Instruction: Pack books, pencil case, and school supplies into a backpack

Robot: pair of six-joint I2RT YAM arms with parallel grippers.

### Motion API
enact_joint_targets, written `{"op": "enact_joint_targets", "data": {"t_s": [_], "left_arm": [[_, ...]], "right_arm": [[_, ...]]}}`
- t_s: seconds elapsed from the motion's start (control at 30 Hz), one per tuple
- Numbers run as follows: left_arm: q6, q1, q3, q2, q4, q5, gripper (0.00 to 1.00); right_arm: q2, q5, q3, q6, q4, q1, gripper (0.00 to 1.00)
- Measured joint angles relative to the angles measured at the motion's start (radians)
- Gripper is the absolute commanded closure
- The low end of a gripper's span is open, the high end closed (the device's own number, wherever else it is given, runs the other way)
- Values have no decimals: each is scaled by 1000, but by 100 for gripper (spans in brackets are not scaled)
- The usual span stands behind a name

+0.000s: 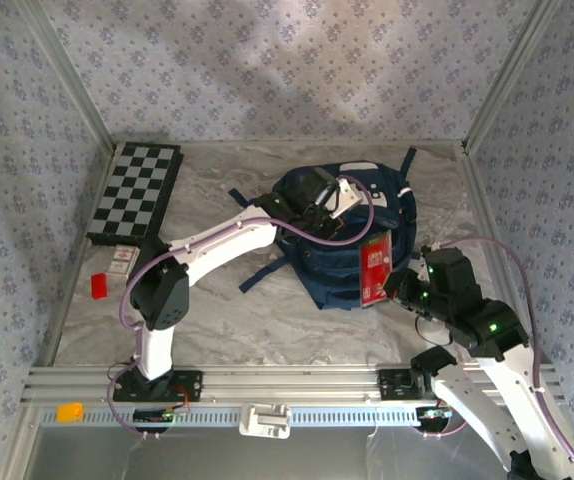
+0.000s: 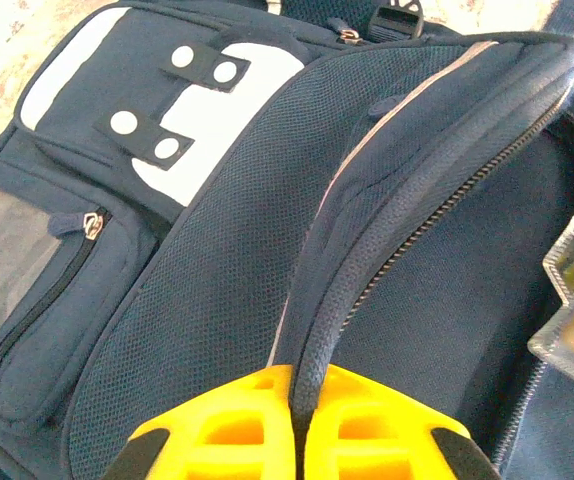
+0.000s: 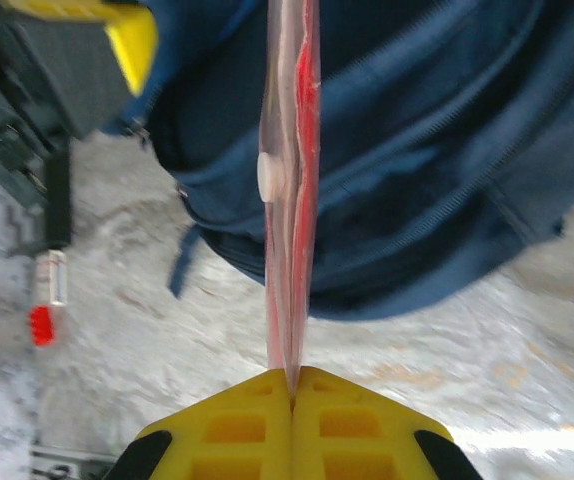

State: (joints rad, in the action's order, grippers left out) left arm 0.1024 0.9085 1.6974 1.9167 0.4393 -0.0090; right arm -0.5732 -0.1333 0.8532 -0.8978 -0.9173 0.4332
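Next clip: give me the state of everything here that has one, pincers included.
backpack: lying front-up, main zip open, flap edge lifted.
pencil case: off the table, held upright by the backpack.
left pincer: shut on the backpack's flap edge.
right pincer: shut on the pencil case.

Grey marbled table enclosed by pale floral-patterned walls.

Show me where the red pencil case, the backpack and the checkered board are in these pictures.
pencil case [image 1: 375, 270]: top external view, on the middle of its red face.
backpack [image 2: 217, 300]: left wrist view, on its navy mesh panel.
checkered board [image 1: 135, 192]: top external view, on the middle of the board.
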Motion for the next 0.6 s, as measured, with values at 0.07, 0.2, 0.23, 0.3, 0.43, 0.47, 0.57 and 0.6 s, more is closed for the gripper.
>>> {"op": "enact_joint_targets", "data": {"t_s": [0.07,0.2,0.23,0.3,0.43,0.47,0.57,0.6], "left_arm": [[-33,8,-4,-19,5,-27,100],[-105,35,-41,-80,13,-93,100],[-124,44,-52,-93,14,-114,100],[-182,66,-74,-119,32,-158,100],[-325,90,-99,-156,68,-211,100],[-362,96,-106,-164,71,-222,100],[-452,115,-119,-174,92,-249,100],[-481,119,-119,-174,101,-261,100]], "right_arm": [[1,5,-13,-36,56,0,100],[-23,23,-106,-123,195,0,100],[-36,34,-126,-141,220,0,100],[-63,64,-173,-183,294,1,100],[-98,164,-233,-251,402,43,100],[-107,199,-245,-269,430,68,100],[-130,290,-258,-313,510,147,100],[-132,322,-258,-324,529,171,100]]}}
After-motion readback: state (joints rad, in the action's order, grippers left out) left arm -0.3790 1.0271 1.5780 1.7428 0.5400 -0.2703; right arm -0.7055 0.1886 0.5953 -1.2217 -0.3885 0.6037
